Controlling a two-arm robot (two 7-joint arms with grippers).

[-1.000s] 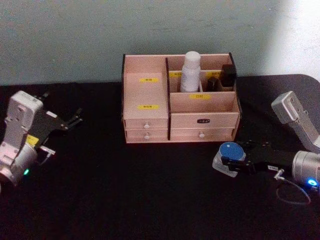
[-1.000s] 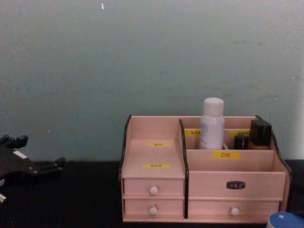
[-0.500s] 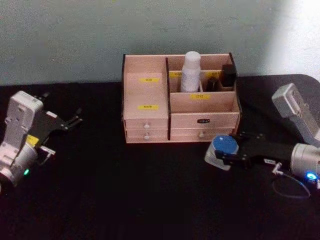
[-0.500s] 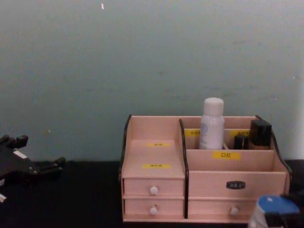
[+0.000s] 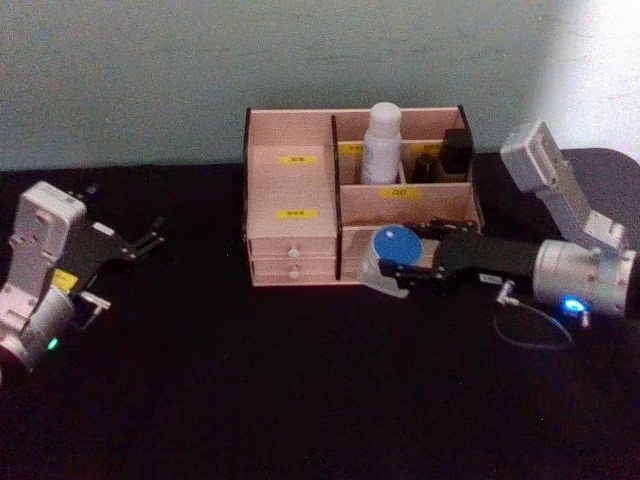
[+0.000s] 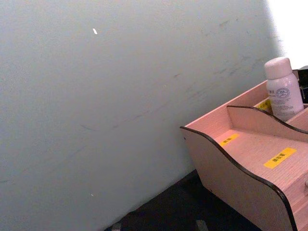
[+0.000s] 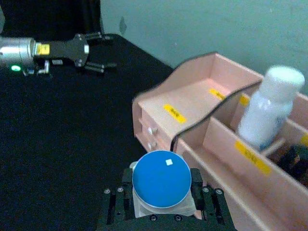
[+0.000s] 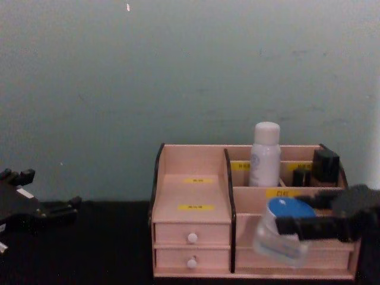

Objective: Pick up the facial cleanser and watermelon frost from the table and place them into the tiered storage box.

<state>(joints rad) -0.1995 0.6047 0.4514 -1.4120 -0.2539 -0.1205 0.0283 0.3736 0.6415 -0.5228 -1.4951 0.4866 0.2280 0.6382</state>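
The watermelon frost (image 5: 388, 250), a clear jar with a blue lid, hangs in front of the tiered storage box (image 5: 295, 190), level with its drawers. My right gripper (image 5: 392, 264) is shut on the jar from the right; the right wrist view shows the blue lid (image 7: 161, 179) between the black fingers (image 7: 206, 198). In the chest view the jar (image 8: 284, 230) is lifted off the table before the right-hand drawers. The facial cleanser (image 5: 381, 145) stands upright in a back compartment of the box (image 8: 190, 190). My left gripper (image 5: 148, 236) is parked open at the far left.
Small dark bottles (image 5: 455, 150) stand in the back right compartment beside the white bottle. The black table (image 5: 250, 380) spreads wide in front of the box. A grey-green wall rises close behind the box.
My right gripper has lifted the blue-lidded jar off the table and carried it left and forward, up to the box's front. The left arm has not moved.
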